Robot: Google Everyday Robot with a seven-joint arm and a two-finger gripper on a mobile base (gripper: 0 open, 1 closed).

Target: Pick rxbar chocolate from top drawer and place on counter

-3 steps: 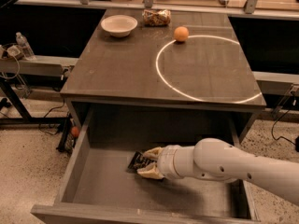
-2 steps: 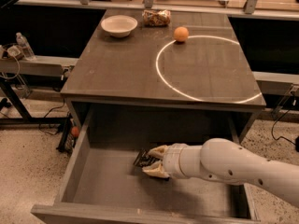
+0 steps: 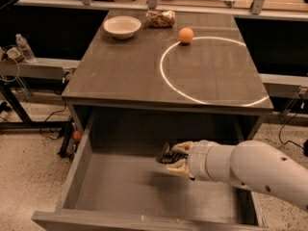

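Note:
The top drawer point(image 3: 77, 174) is pulled wide open below the counter point(image 3: 130, 66), which bears a thin white circle point(image 3: 163, 78). My gripper point(image 3: 174, 159) reaches in from the right on a white arm and is shut on the rxbar chocolate point(image 3: 167, 155), a small flat dark bar. It holds the bar lifted above the drawer floor, in the drawer's middle, below the counter's front edge. Only the bar's left end shows between the fingers point(image 3: 181, 148).
On the counter stand a white bowl point(image 3: 122, 26), a crinkly brownish snack bag point(image 3: 160, 18) and an orange ball point(image 3: 186, 35). A water bottle point(image 3: 23, 47) stands on a rail at the left. Cables lie on the floor.
My gripper has risen from the drawer floor with the bar in it, and moved slightly toward the counter's front edge.

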